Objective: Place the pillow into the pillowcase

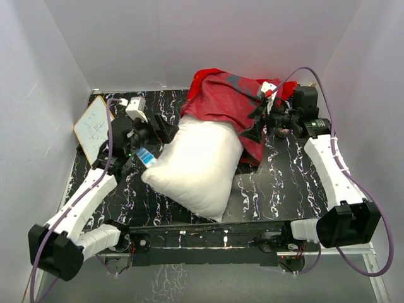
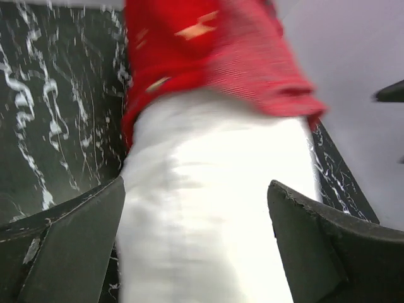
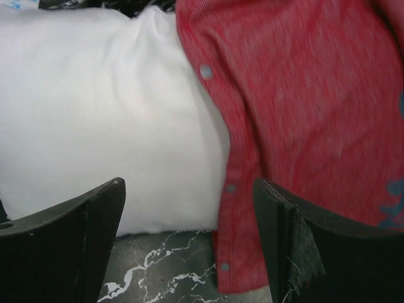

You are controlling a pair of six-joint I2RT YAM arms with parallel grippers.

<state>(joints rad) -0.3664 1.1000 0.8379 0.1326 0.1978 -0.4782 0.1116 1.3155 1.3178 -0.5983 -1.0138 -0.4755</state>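
The white pillow (image 1: pixel 199 164) lies across the middle of the black marbled table, its far end tucked into the red pillowcase (image 1: pixel 224 101), which is bunched at the back. My left gripper (image 1: pixel 165 130) is open at the pillow's left far corner; in the left wrist view the pillow (image 2: pixel 214 208) lies between the fingers with the pillowcase (image 2: pixel 208 57) beyond. My right gripper (image 1: pixel 252 123) is open by the pillowcase's right edge. In the right wrist view the snap-studded hem of the pillowcase (image 3: pixel 240 177) overlaps the pillow (image 3: pixel 101 120) between the fingers.
A small wood-framed white board (image 1: pixel 93 127) leans at the left wall. A blue-and-white item (image 1: pixel 146 157) lies near the pillow's left side. White walls enclose the table on three sides. The table's front rail (image 1: pixel 208 237) runs below the pillow.
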